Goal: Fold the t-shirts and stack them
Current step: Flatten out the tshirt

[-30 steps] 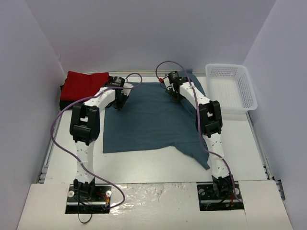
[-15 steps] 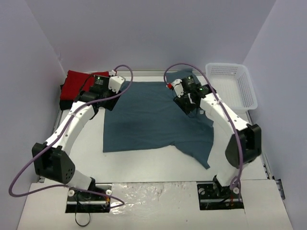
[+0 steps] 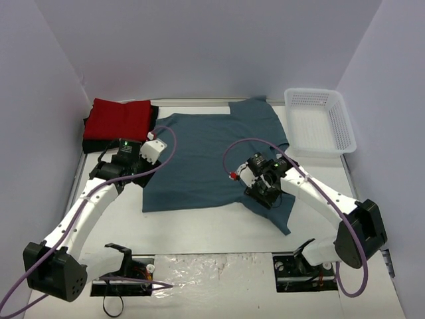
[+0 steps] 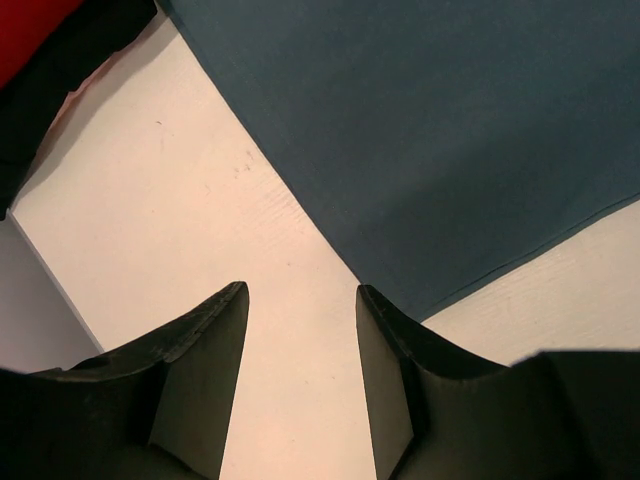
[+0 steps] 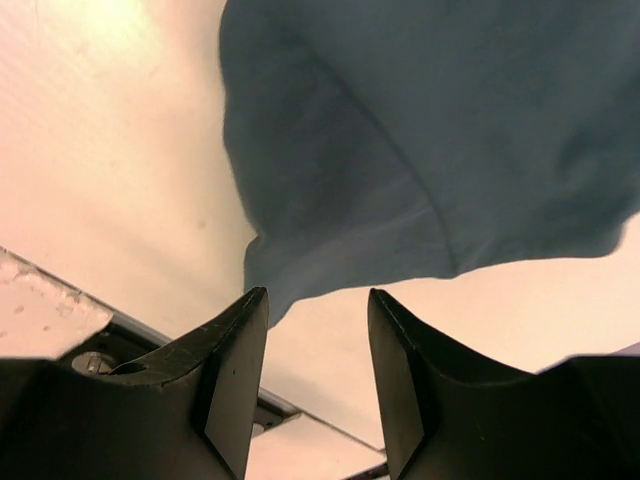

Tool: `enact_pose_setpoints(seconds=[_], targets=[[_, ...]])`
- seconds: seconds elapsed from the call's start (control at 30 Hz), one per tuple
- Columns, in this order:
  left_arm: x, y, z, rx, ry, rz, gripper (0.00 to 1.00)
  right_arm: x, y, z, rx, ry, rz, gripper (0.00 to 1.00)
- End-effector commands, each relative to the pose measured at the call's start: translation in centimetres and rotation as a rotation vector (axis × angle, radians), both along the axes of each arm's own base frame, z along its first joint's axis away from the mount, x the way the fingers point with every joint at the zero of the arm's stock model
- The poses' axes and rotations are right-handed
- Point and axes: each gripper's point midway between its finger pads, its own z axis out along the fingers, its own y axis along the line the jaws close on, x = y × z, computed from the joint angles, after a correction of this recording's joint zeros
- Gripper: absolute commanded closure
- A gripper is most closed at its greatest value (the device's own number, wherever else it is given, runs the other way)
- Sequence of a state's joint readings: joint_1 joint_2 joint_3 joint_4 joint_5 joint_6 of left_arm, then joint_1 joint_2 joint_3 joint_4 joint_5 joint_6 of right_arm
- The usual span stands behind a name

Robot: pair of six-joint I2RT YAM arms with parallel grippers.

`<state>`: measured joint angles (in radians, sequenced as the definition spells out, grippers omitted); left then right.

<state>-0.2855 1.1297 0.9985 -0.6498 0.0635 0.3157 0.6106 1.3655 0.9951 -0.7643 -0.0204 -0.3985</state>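
left gripper point(image 4: 300, 300) and right gripper point(image 5: 318, 300) hover parted by teal t-shirt point(image 3: 206, 159)

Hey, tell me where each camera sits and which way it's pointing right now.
Top external: fixed above and behind the arm bases, looking down on the table, teal t-shirt, red t-shirt and basket; left arm and right arm show.
Left wrist: on the left arm, looking down at the teal t-shirt's left edge; open left end effector shows.
Right wrist: on the right arm, looking down at its near right corner; open right end effector shows.
Shared: all see the teal t-shirt.
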Motion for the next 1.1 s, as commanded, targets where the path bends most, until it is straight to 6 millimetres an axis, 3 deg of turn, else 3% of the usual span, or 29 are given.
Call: enact_pose_setpoints(seconds=[0.0, 0.5, 0.67, 0.73, 0.83, 1.07], targets=[[0.4, 0.1, 0.7, -0.003, -0.034, -0.006, 0.54, -1.9, -0.7, -1.2, -0.058, 0.094, 0.031, 0.59], [0.6, 0.7, -0.2, 0.020, -0.012, 0.014, 0.55, -2.6, 1.5, -5.2, -0.150, 0.213, 0.140, 0.56], [0.7, 0.8, -0.4, 0.021, -0.010, 0.015, 0.55, -2.0, 1.4, -5.6, -0.176, 0.193, 0.123, 0.72], [0.7, 0.8, -0.5, 0.024, -0.008, 0.017, 0.55, -1.7, 1.7, -5.4, -0.166, 0.181, 0.119, 0.88], [0.8, 0.8, -0.6, 0.028, -0.003, 0.019, 0.55, -1.0, 1.5, -4.8, -0.181, 0.139, 0.110, 1.00], [0.9, 0.9, -0.7, 0.034, -0.004, 0.022, 0.54, 0.1, 2.0, -2.8, -0.139, 0.088, 0.113, 1.00]])
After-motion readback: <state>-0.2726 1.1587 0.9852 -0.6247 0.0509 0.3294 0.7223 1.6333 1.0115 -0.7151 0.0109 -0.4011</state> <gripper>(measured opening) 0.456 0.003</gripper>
